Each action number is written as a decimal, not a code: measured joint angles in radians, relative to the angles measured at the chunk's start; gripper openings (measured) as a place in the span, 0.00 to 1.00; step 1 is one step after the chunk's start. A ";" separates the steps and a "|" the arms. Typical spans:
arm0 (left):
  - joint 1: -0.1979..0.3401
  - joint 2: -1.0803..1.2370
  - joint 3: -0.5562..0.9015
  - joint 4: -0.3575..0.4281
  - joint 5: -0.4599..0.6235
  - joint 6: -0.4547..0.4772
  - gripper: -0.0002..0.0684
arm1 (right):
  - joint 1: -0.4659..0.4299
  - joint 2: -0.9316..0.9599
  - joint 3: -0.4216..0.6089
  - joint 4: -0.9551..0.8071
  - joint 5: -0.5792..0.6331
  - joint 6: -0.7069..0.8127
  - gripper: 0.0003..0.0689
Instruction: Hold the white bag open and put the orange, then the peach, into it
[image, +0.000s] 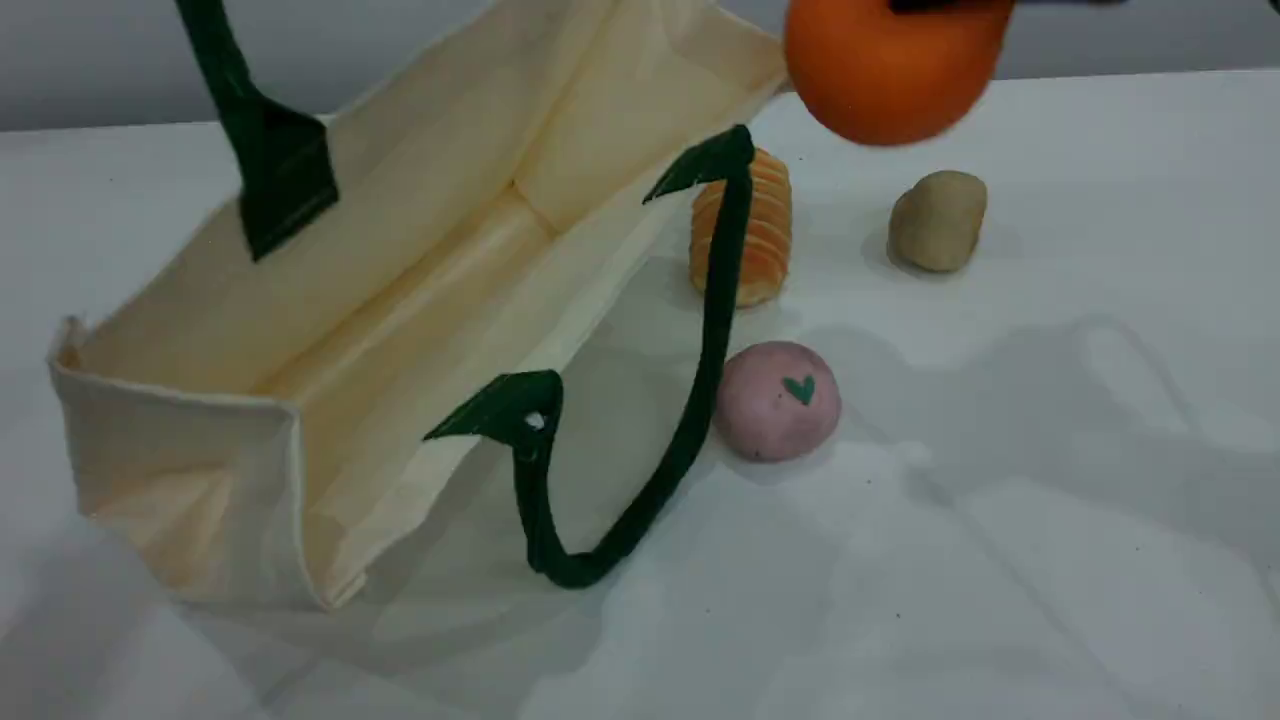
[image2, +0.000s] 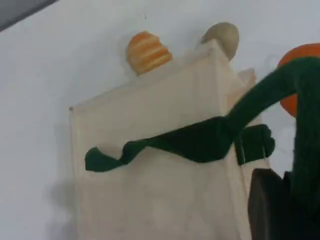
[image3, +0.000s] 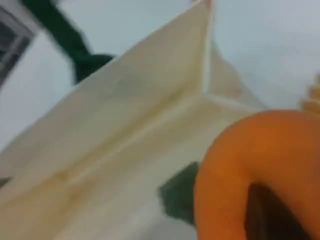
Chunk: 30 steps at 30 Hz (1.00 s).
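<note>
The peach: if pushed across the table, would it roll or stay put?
Probably rolls: the peach looks round and sits free on the smooth table. The green handle right beside it might stop it that way. Its matte surface suggests it is not slippery.

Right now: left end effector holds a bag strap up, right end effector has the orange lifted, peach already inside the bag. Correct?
No. The peach is outside the white bag, on the table beside the slack strap; the scene view shows it. The rest stands: left end effector holds the raised strap up, right end effector has the orange lifted.
</note>
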<state>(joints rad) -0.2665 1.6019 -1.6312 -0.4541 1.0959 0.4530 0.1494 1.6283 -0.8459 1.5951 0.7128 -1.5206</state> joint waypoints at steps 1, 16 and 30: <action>0.000 0.000 -0.011 0.015 0.006 -0.005 0.08 | 0.000 -0.008 -0.003 -0.001 0.008 -0.002 0.06; 0.000 -0.021 -0.017 0.039 0.014 -0.024 0.08 | 0.080 -0.035 -0.011 0.026 0.170 0.001 0.06; 0.001 -0.041 -0.017 0.036 0.020 -0.024 0.08 | 0.303 0.038 -0.033 0.140 -0.010 -0.050 0.06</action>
<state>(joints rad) -0.2656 1.5612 -1.6484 -0.4182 1.1161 0.4290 0.4520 1.6658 -0.8792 1.7354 0.7023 -1.5702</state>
